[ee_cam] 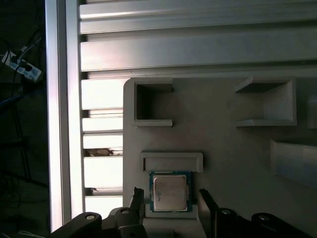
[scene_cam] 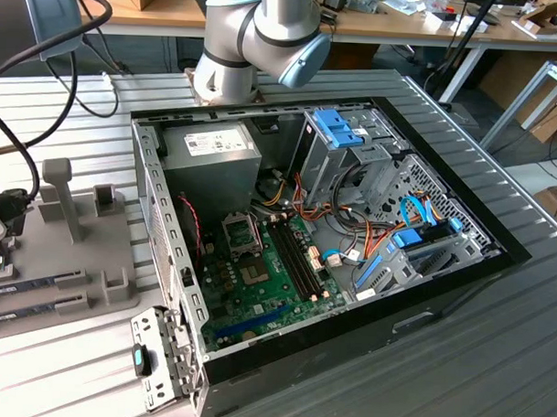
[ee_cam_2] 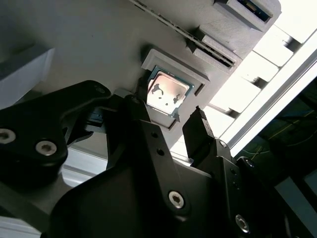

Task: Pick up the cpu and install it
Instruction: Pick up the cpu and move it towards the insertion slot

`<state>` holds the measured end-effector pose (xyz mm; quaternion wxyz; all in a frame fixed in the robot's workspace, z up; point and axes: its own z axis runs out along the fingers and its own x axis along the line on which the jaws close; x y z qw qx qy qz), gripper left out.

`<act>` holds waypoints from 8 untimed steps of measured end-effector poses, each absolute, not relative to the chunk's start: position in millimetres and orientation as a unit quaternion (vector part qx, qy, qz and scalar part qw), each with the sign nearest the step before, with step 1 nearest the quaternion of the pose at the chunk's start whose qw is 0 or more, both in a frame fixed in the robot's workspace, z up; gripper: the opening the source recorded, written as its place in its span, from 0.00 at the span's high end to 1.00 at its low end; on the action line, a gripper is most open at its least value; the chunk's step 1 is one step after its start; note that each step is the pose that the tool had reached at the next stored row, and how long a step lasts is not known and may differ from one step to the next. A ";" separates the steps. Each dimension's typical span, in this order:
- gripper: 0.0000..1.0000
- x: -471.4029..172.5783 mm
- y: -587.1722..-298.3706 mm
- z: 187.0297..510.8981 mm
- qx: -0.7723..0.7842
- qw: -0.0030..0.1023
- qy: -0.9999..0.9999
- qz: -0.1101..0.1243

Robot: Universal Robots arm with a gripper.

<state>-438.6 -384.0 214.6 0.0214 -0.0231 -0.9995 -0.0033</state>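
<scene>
First wrist view: the gripper (ee_cam: 170, 194) is part open, one dark finger (ee_cam: 136, 198) on each side of the cpu (ee_cam: 171, 192). Neither finger visibly touches the chip, and the gripper holds nothing. The cpu lies flat, silvery top up with its green rim showing, in a shallow square recess of a grey holder (ee_cam: 223, 148). A raised lip runs along one edge of the recess.

The second wrist view looks along the gripper (ee_cam_2: 166, 110) from the side. Its fingertips (ee_cam_2: 198, 124) stand apart and bracket the cpu (ee_cam_2: 168, 93), whose metal top shines with reflected light. How high the tips stand above the holder (ee_cam_2: 99, 44) I cannot tell.

The first wrist view adds two open-sided square pockets (ee_cam: 153, 104) further along the holder, and the ribbed aluminium table (ee_cam: 198, 49) under it.

The exterior view gives the wider scene. The holder (scene_cam: 85, 257) sits on the table (scene_cam: 493, 362) at the exterior view's left, with two long dark memory sticks (scene_cam: 29, 287) lying in its slots. Beside it is an open computer case (scene_cam: 458, 297). The case holds a green motherboard (scene_cam: 266, 300) with its dark framed socket (scene_cam: 254, 268) and long memory slots (scene_cam: 295, 255). It also holds a grey power supply (scene_cam: 212, 151), a drive cage with blue tabs (scene_cam: 341, 128) and loose coloured cables (scene_cam: 351, 238). The arm (scene_cam: 257, 34) rises behind the case.
</scene>
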 end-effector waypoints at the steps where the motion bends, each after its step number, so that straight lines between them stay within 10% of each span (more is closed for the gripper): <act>1: 0.44 -438.5 -384.0 214.4 -0.023 0.021 -0.999 -0.003; 8: 0.44 -437.5 -384.0 213.0 -0.023 0.021 -0.999 -0.003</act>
